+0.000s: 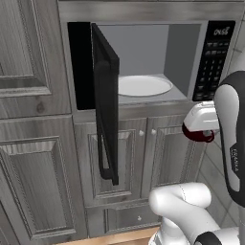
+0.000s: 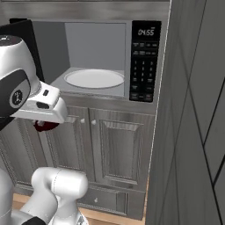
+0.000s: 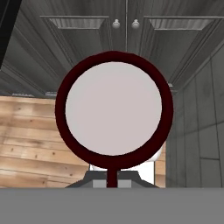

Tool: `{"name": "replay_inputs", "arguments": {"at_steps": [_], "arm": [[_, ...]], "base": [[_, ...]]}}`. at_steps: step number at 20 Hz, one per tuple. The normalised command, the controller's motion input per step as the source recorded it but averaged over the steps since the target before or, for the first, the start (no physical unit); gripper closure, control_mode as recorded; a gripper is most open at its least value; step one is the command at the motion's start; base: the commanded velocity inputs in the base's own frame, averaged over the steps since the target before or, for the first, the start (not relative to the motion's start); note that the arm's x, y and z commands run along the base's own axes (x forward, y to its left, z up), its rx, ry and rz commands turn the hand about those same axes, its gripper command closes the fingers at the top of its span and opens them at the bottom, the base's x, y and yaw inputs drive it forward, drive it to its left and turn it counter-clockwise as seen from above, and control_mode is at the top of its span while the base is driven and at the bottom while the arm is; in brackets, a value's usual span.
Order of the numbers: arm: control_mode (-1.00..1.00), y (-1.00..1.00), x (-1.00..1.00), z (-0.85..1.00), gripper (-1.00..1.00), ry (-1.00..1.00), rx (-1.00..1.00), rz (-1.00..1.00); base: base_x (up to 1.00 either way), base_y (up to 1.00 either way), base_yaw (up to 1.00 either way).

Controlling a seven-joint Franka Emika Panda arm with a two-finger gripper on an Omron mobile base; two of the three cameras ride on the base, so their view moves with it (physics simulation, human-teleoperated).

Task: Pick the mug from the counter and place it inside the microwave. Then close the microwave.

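The microwave stands open, its black glass door swung out to the left, edge toward me. Its white turntable lies bare on the grey floor inside. The black keypad panel is to the right of the cavity. My gripper hangs below the cavity's sill in front of the lower cabinet doors, shut on the dark red mug. The hand view looks straight into the mug, with its pale inside, maroon rim and handle toward my fingers. The counter is out of view.
Grey wooden cabinet doors with two small knobs sit under the microwave. A grey tiled wall stands close on the right. Wooden floor lies below.
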Motion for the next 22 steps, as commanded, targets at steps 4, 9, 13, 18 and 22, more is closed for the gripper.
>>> {"name": "replay_inputs", "arguments": {"at_steps": [4, 9, 13, 18, 22], "arm": [[1.00, 0.00, 0.00, 0.00, 1.00, 0.00, 0.00, 0.00], [1.00, 0.00, 0.00, 0.00, 1.00, 0.00, 0.00, 0.00], [-1.00, 0.00, 0.00, 0.00, 1.00, 0.00, 0.00, 0.00], [-1.00, 0.06, 0.19, 0.00, 1.00, -0.01, 0.00, 0.00], [-1.00, 0.16, 0.77, -0.01, 1.00, -0.01, 0.00, 0.04]], "base": [[0.00, 0.00, 0.00], [0.00, 0.00, 0.00], [0.00, 0.00, 0.00], [0.00, 0.00, 0.00], [0.00, 0.00, 0.00]]}}
